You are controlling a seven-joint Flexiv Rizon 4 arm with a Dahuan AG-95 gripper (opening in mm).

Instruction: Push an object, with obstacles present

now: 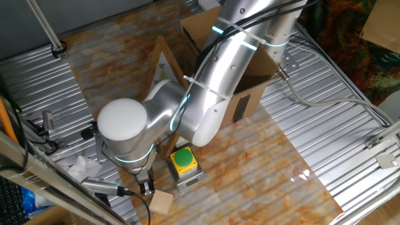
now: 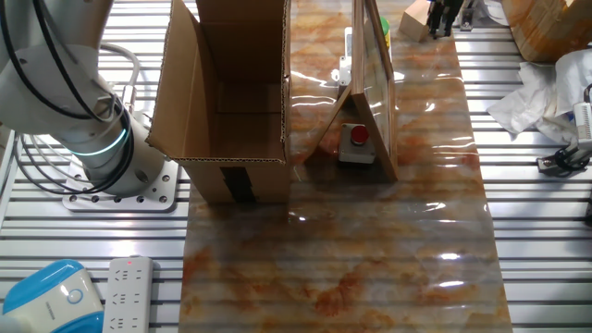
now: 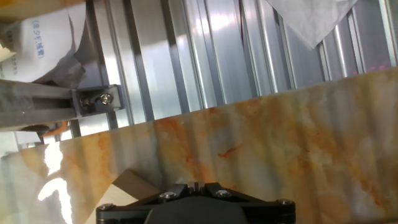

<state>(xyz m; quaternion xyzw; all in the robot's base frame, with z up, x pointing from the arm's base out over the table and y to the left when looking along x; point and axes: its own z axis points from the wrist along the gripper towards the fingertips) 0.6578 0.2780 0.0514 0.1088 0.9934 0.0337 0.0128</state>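
The wooden cube (image 1: 161, 202) sits on the marbled tabletop (image 1: 250, 169) near its edge, at about seven o'clock from the yellow-and-green push-button (image 1: 183, 160) in one fixed view. The gripper (image 1: 145, 184) hangs just beside the cube, at its ten o'clock; its dark fingers look close together, though whether they are fully closed cannot be told. The cardboard box (image 1: 240, 94) and the wooden-framed board (image 1: 164, 69) stand beyond the button, toward twelve o'clock. The step in hand appears to be setting the fingers against the cube for the push. The next move likely calls for a low, steady shove whose line steers the cube clear of the button's grey base.
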